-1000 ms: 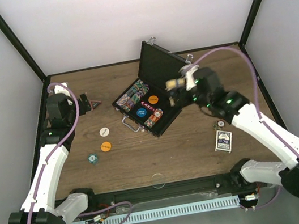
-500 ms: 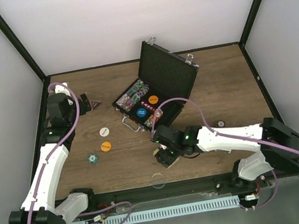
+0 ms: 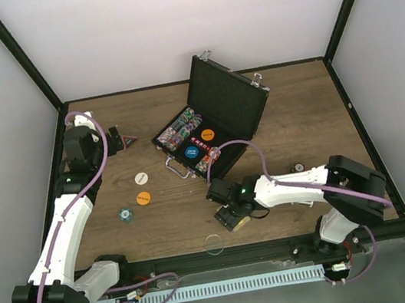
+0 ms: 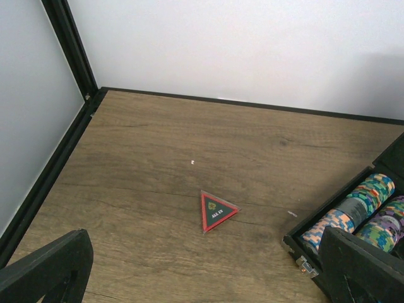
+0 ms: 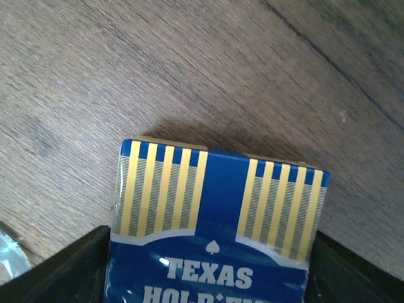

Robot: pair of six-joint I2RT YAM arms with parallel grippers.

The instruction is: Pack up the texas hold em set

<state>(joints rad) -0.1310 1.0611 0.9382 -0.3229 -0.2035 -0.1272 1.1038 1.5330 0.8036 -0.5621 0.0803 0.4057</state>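
Observation:
The black case (image 3: 227, 101) lies open mid-table with its lid raised. It holds rows of multicoloured chips (image 3: 182, 129), an orange button (image 3: 207, 133) and a blue button (image 3: 191, 152). My right gripper (image 3: 233, 216) is at the table's front middle, shut on the blue and gold card deck (image 5: 218, 214), which is held low over the wood. My left gripper (image 3: 119, 138) is open and empty at the back left, above a red and green triangular "ALL IN" marker (image 4: 216, 211). The chips also show in the left wrist view (image 4: 353, 208).
On the wood left of the case lie a white button (image 3: 140, 177), an orange button (image 3: 143, 198) and a teal chip (image 3: 124, 213). A clear disc (image 3: 214, 243) lies at the front edge. A small dark object (image 3: 296, 168) sits to the right.
My right arm swung from beside the case lid down to the front middle. The deck was already in its jaws a second ago. The left arm has not moved.

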